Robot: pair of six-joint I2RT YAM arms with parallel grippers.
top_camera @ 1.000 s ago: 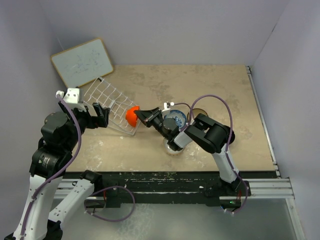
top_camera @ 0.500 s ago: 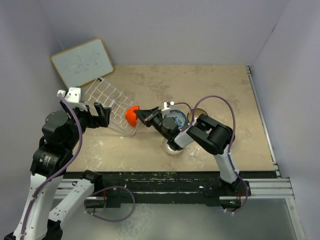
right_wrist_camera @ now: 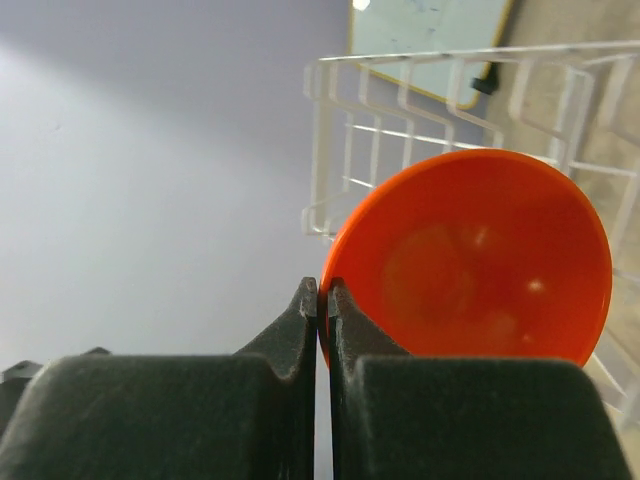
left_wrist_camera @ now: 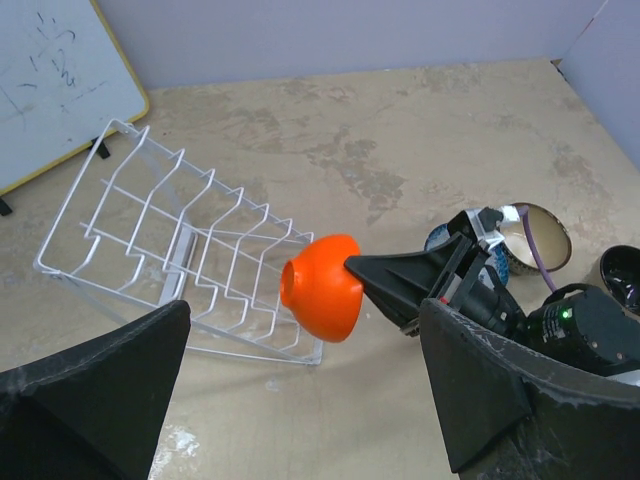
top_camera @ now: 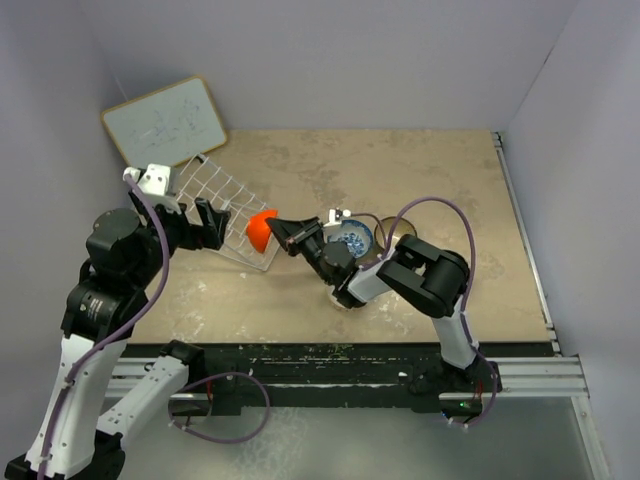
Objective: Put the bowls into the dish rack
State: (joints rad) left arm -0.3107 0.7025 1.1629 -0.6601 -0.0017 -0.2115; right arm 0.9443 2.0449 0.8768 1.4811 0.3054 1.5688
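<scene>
One orange-red bowl [left_wrist_camera: 322,287] is clamped by its rim in my right gripper [right_wrist_camera: 322,292], held on edge at the dish rack's [left_wrist_camera: 170,240] four o'clock corner in the top view. My left gripper [top_camera: 208,222] hangs spread wide and empty around the rack's seven o'clock. The bowl looks light, stiff and glossy, so I judge this rim pinch, one finger inside and one outside, right but liable to pivot against a prong.

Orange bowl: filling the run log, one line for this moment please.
right gripper: shut on orange bowl rim | bowl: held at dish rack edge, not racked | left gripper: open, empty
</scene>
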